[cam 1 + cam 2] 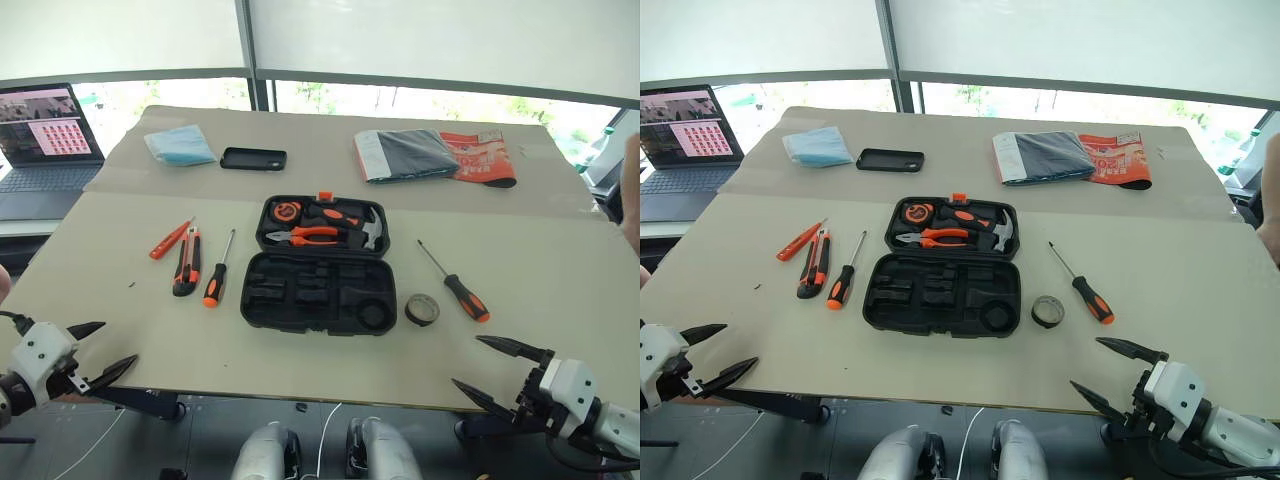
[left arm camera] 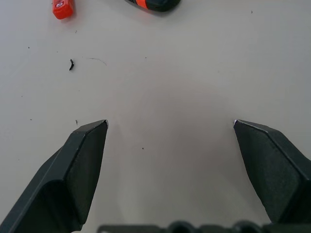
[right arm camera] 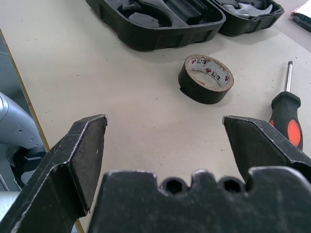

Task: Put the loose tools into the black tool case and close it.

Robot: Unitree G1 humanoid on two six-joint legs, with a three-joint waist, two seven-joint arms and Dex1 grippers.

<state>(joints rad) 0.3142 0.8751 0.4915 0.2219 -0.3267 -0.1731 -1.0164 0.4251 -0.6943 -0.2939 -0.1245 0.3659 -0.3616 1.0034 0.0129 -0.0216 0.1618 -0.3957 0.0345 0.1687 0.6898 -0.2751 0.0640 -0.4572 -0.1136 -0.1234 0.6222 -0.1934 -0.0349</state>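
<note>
The black tool case [image 1: 262, 300] lies open at the table's middle. Its near half shows empty slots, and its far half holds pliers and a hammer. Left of it lie a thin orange screwdriver [image 1: 170, 240], a utility knife [image 1: 187, 262] and an orange-and-black screwdriver [image 1: 218, 270]. To its right are a dark tape roll [image 1: 421, 309] and another screwdriver [image 1: 455, 283]. My left gripper [image 1: 115, 343] hangs open over the table's near left edge. My right gripper [image 1: 466, 361] is open at the near right, with the tape roll [image 3: 206, 77] a little ahead of it.
A laptop [image 1: 45, 140] sits far left. Along the back lie a blue face mask [image 1: 180, 145], a flat black phone [image 1: 253, 158], a folded dark cloth [image 1: 405, 155] and an orange packet [image 1: 480, 155]. A person's arm [image 1: 630, 190] shows at the right edge.
</note>
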